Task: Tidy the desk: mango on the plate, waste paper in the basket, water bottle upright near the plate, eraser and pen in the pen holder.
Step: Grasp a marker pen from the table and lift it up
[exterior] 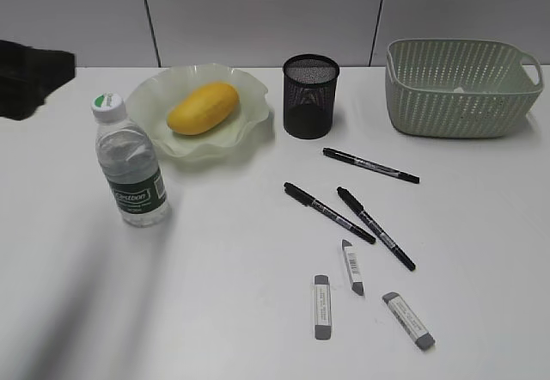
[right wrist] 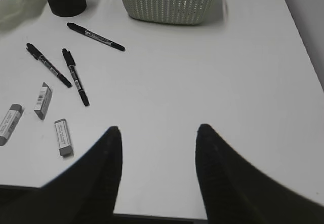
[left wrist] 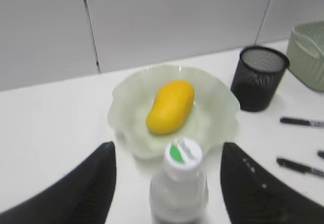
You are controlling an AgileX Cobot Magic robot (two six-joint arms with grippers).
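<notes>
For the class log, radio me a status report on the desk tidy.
Both grippers open, left gripper in front of upright bottle, right gripper empty. Mango on plate. Three pens, three erasers outside holder.

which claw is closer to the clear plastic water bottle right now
Left. The left claw is in front of the clear plastic water bottle, fingers open; the right claw hovers over bare table, far across.

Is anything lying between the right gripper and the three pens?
Nothing visible. The right gripper hangs open over bare table; the pens lie apart to its left, the erasers beside them, not across the approach.
</notes>
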